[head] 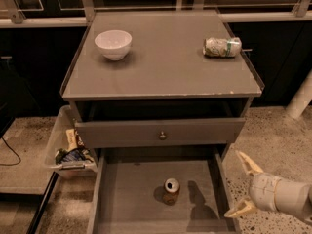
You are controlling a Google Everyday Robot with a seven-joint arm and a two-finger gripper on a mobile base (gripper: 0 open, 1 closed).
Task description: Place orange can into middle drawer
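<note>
The orange can [171,190] stands upright on the grey floor of the open middle drawer [126,199], near its middle, silver top and pull tab showing. My gripper [245,185] is at the lower right, just outside the drawer's right wall. Its two pale fingers [248,164] are spread wide apart and hold nothing. The gripper is clear of the can, well to its right.
On the cabinet top [161,67] sit a white bowl [113,44] at the back left and a dented white-and-green can [222,47] lying on its side at the back right. A drawer front with a round knob [162,135] is above. A clear bin of packets [68,147] stands at the left.
</note>
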